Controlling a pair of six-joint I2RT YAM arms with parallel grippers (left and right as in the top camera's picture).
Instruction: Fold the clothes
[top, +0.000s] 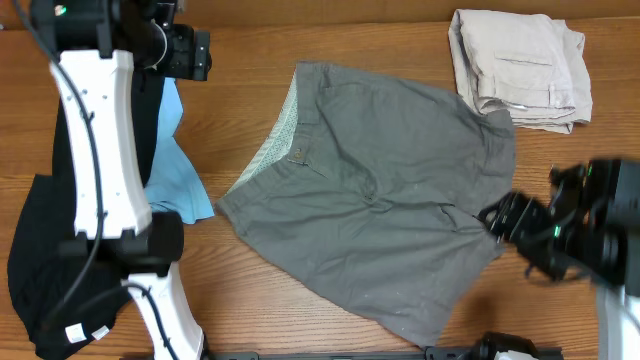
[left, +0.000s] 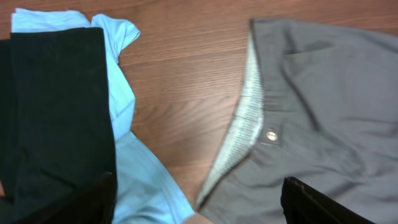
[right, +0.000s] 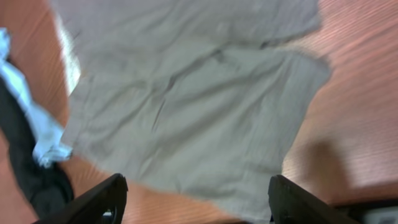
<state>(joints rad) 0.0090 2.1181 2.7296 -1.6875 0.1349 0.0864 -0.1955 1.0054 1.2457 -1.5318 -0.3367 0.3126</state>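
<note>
grey shorts (top: 380, 200) lie spread flat and unfolded at the middle of the table (top: 330, 40). orientation: the waistband (top: 299, 152) forms the left edge, slanting from upper right to lower left. the button (left: 271, 135) and pale mesh lining (left: 242, 118) show at its opening. both legs point away from it, to the right and lower right, so the long axis runs left to right, slightly tilted.

right gripper (top: 497, 215): at the hem side, over the right edge of the fabric near where the legs part. jaws spread, nothing between them; its wrist view looks down on the cloth from above, not touching.

left gripper (top: 190, 52): jaws spread, empty, up and left of the waistband, over the black garment (top: 50, 250) and light blue garment (top: 178, 170).

folded beige shorts (top: 520, 70) sit at the far right, just beside the upper leg.

judgement: the right arm is nearer the hems and the left arm nearer the waistband, so each end falls to its own arm.
</note>
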